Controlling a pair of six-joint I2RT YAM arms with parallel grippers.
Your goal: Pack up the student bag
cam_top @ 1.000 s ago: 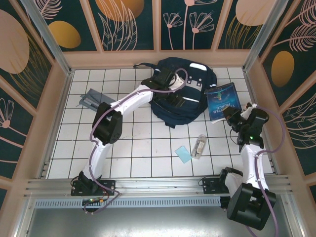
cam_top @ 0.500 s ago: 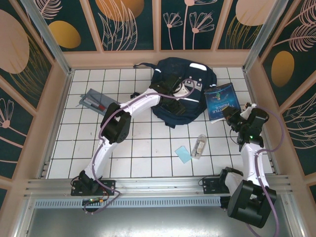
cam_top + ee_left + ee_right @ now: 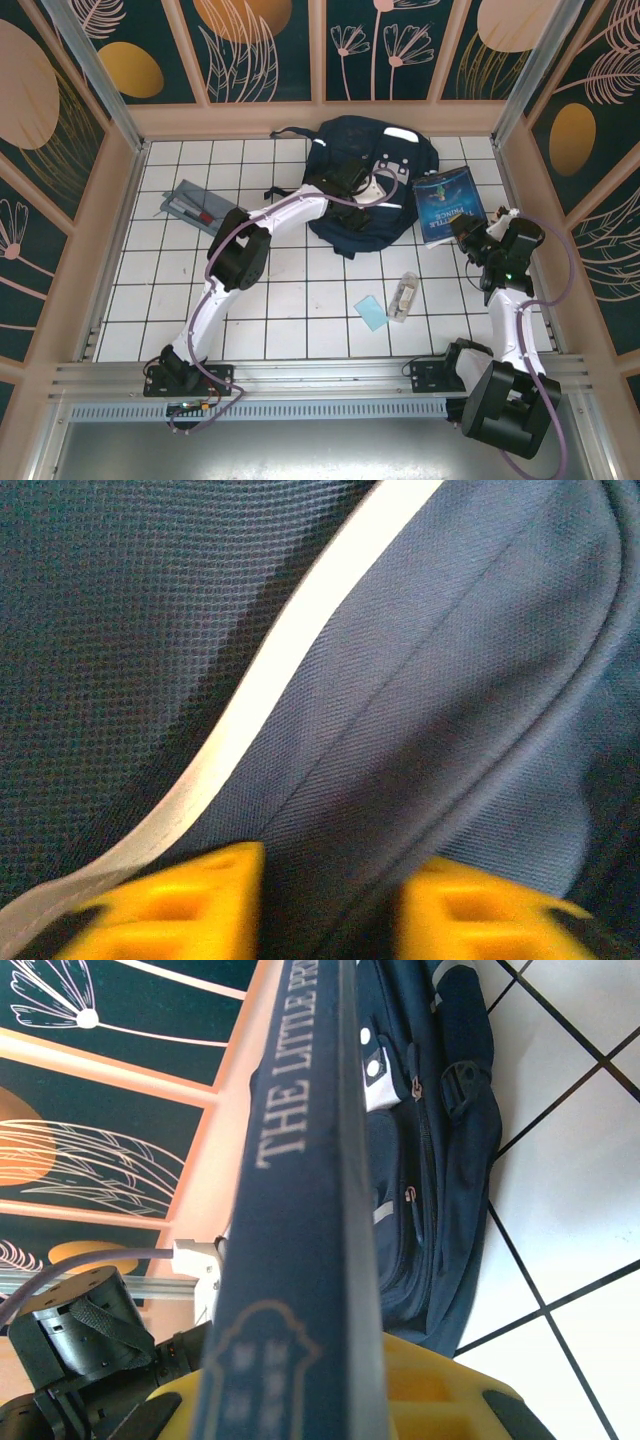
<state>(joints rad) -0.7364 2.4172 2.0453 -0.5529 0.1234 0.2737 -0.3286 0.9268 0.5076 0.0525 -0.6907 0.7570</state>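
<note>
Top external: the large navy-blue fabric backpack with white reflective stripes point(image 3: 385, 170) lies flat at the far middle of the white tiled table point(image 3: 290, 290). Its patch and pockets face up, and a dark strap trails off its far-left corner. The left gripper point(image 3: 352, 183) is down on the bag's front panel, presumably to catch fabric or a zip and open the bag for loading. The right gripper point(image 3: 468, 232) holds a thin dark-blue hardback book point(image 3: 450, 203) by its near edge, just right of the bag, probably staged until there is an opening. A flat grey pouch point(image 3: 190, 207), a pale blue card point(image 3: 371, 312) and a small clear container point(image 3: 403, 296) lie apart on the table, not yet packed. Left wrist: the yellow fingers point(image 3: 180, 900) stand apart, close against woven navy cloth crossed by one white stripe and a seam. Whether they pinch the fabric cannot be told. Right wrist: the fingers point(image 3: 440, 1400) are closed on the book, spine toward the camera, with "THE LITTLE" legible. Beyond it the bag's side shows hanging zip pulls and a buckle, and the zips appear shut.
</note>
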